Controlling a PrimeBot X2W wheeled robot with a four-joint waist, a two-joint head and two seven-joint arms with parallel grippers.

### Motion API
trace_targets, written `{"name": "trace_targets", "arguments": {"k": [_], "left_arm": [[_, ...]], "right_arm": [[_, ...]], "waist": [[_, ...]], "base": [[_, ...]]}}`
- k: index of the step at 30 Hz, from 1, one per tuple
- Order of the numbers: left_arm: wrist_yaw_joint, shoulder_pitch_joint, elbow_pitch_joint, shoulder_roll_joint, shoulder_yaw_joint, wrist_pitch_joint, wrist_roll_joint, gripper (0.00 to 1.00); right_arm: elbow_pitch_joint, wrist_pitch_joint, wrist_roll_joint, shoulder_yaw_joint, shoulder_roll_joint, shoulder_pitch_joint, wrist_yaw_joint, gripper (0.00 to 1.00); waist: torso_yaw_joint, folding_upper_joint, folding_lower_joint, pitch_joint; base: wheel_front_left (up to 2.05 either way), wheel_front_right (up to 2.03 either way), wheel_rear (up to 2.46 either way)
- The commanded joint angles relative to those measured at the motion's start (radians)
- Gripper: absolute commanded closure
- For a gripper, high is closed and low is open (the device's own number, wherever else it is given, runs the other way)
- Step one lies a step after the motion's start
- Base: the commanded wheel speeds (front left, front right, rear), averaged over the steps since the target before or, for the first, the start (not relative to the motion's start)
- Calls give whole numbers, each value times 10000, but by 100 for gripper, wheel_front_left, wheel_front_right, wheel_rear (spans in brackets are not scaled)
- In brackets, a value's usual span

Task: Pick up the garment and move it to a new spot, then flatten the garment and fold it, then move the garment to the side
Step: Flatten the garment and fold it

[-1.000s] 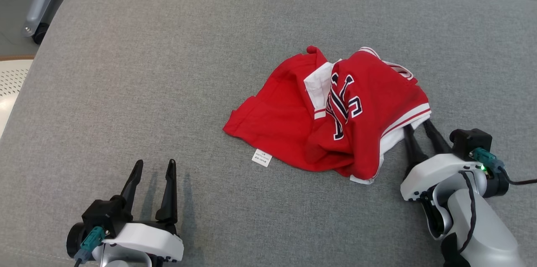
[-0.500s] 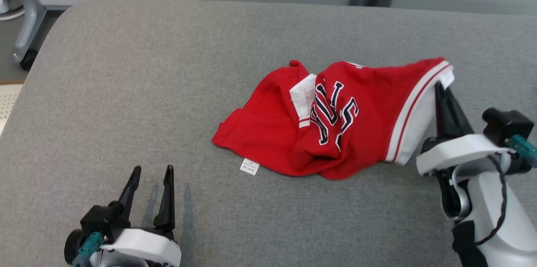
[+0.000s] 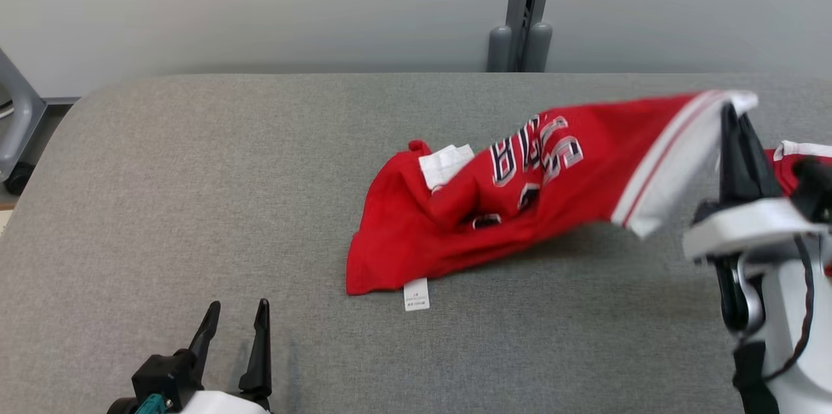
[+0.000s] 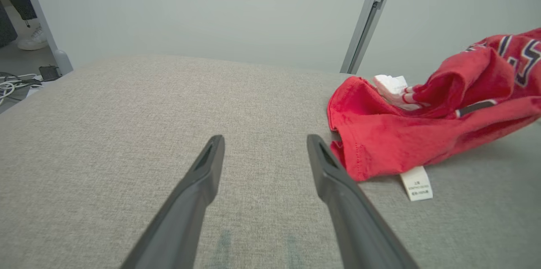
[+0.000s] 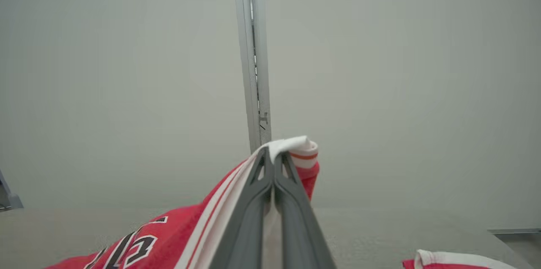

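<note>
Right jaws pinch garment (image 3: 455,232) hem — lifted higher, seemingly stretched, blurred.

Closed fingers (image 5: 251,205) pinch the white-banded hem (image 5: 296,145) of the red garment (image 5: 173,235).

Left of and in front of the red garment (image 3: 422,232) the grey cushion (image 3: 195,173) lies open, while behind it a grey post (image 3: 524,11) stands.

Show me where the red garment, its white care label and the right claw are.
red garment (image 3: 416,238), head view, on its crumpled red body.
white care label (image 3: 416,294), head view, middle of the label.
right claw (image 5: 273,157), right wrist view, between its shut fingertips.
</note>
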Motion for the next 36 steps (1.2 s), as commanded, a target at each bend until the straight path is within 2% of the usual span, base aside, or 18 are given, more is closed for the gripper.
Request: {"name": "trace_targets", "arguments": {"k": [1,2,3,4,5,6,10,20,32,33,34,36], "left_arm": [[39,139,45,40,-19,-47,-53,0],[47,144,70,41,-27,-47,-47,0],[65,135,69,43,-24,-47,-54,0],[61,148,86,40,-40,-47,-37,0],[57,169,107,40,-44,-47,-36,0],[34,172,120,40,-57,-47,-20,0],[-1,82,113,38,-75,-47,24,0],[-179,-785,405,38,-521,-46,-172,0],[-532,-2136,2506,44,-1337,-47,-944,0],[-543,-2231,2677,44,-1392,-21,-970,32],[-582,-2291,2798,38,-1434,-13,-1070,100],[-624,-2311,3019,35,-1502,-10,-1226,100]], "right_arm": [[445,7,-195,-486,45,559,-3,100],[718,25,-261,-713,93,748,-3,100],[1001,38,-374,-929,122,920,-3,72],[1253,29,-507,-1110,143,1060,-2,53],[1541,28,-579,-1297,158,1203,-2,24],[1762,21,-656,-1494,153,1332,-5,0],[2140,8,-688,-1724,166,1570,-3,0],[1634,7,-41,-906,164,1939,-3,0],[1224,5,346,-247,166,1584,-3,0],[1208,5,360,-248,167,1573,-3,0],[1197,5,364,-255,169,1582,-3,0],[1169,5,358,-323,167,1612,-3,0]], "waist": [[-86,0,0,-99],[-117,0,0,-110],[-153,0,0,-115],[-191,0,0,-116],[-234,0,0,-114],[-272,0,0,-104],[-432,0,0,-40],[-1242,0,0,750],[-1737,0,0,1546],[-1745,0,0,1583],[-1744,0,0,1604],[-1708,0,0,1622]], "base": [[0,0,0],[0,0,0],[0,0,0],[0,0,0],[0,0,0],[0,0,0],[0,0,0],[0,0,0],[0,0,0],[0,0,0],[0,0,0],[0,0,0]]}}
